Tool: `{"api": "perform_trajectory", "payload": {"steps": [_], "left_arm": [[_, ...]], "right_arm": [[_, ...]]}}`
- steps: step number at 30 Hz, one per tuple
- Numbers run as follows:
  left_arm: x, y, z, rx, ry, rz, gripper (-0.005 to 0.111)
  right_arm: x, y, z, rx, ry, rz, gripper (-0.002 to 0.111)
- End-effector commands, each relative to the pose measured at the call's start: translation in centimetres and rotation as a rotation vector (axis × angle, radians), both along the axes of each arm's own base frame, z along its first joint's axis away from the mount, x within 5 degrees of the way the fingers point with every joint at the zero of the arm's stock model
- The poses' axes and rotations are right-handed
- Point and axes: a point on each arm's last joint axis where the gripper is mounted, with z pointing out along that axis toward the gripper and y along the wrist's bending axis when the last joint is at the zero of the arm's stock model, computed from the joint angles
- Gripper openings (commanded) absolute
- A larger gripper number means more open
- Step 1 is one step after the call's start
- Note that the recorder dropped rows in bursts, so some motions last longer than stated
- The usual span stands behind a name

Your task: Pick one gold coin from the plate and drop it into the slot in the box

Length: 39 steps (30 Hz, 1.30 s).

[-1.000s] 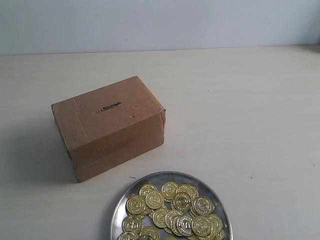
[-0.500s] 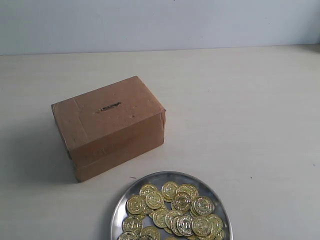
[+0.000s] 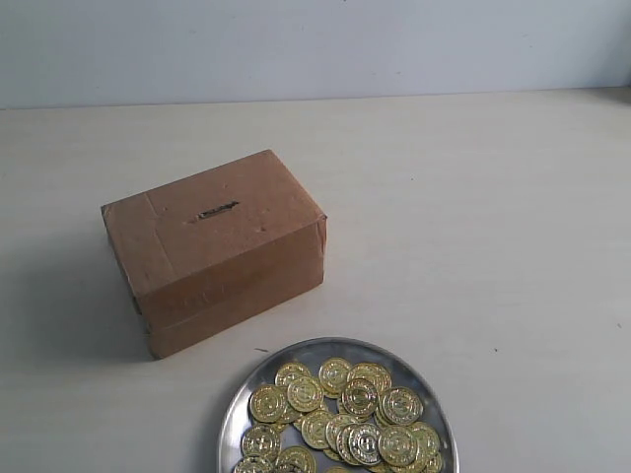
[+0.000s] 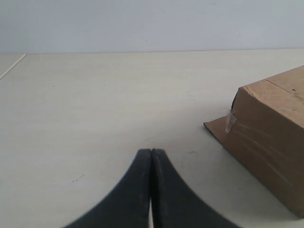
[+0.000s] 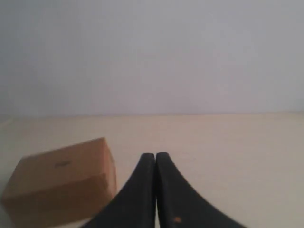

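Nearest first: the plate [image 3: 240, 399] sits at 6 o'clock in the exterior view, its lower edge cut off by the frame. The gold coins [image 3: 345, 414] are piled loosely and overlap, spread across the visible part of the plate. No coin has been picked yet.

The box [image 3: 222, 251] is at about 10 o'clock from the plate, near it but not touching, and turned at an angle on the table [image 3: 493, 227]. The slot [image 3: 215, 211] is on the top face near its middle and runs roughly 8 to 2 o'clock. The wall [image 3: 315, 44] is behind everything.

Neither arm shows in the exterior view. The left gripper [image 4: 151, 156] has its fingers pressed together with nothing between them, and the box corner is at its 3 o'clock. The right gripper [image 5: 155, 158] is likewise closed and empty, with the box at its 8 o'clock, low and blurred. Plate isn't visible in either wrist view.

Risks from here, my read:
- Overlapping coins: the fingers could pinch two at once, or skate off an upper coin. Thin flat discs on slick metal give little edge to grab.
- A descent onto the plate's rim or off-centre could tip or slide it, since nothing pins it down.
- The slot is narrow and skewed. If the wrist yaw doesn't match that 8-to-2 line, the coin lands flat on the cardboard.
- The box looks light, so a hard contact could shift it and move the slot.
- The jaws must open before the approach, or they'll just push the pile around.
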Motion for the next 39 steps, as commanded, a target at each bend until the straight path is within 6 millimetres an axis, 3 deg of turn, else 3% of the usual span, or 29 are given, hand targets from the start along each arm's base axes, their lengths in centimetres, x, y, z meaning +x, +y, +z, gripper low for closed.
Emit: {"api": "perform_trajectory", "payload": {"steps": [1, 5, 10, 22, 28, 36, 39], "left_arm": [[0.0, 0.0, 0.0, -0.011, -0.01, 0.003, 0.0], [0.0, 0.0, 0.0, -0.011, -0.01, 0.003, 0.0], [0.0, 0.0, 0.0, -0.011, -0.01, 0.003, 0.0], [0.0, 0.0, 0.0, -0.011, -0.01, 0.003, 0.0], [0.0, 0.0, 0.0, -0.011, -0.01, 0.003, 0.0], [0.0, 0.0, 0.0, -0.011, -0.01, 0.003, 0.0], [0.0, 0.0, 0.0, -0.011, -0.01, 0.003, 0.0]], "right_arm": [[0.6, 1.7, 1.7, -0.18, 0.088, 0.244, 0.0], [2.3, 2.6, 2.4, -0.232, 0.196, 0.384, 0.0], [4.9, 3.0, 1.8, -0.277, 0.361, 0.503, 0.0], [11.0, 4.5, -3.2, -0.287, 0.708, 0.699, 0.0], [12.9, 6.6, -6.2, -0.424, 0.791, 0.775, 0.0], [14.2, 10.2, -7.4, -0.657, 0.794, 0.937, 0.0], [14.5, 12.6, -7.6, -0.81, 0.758, 1.04, 0.0]]}}
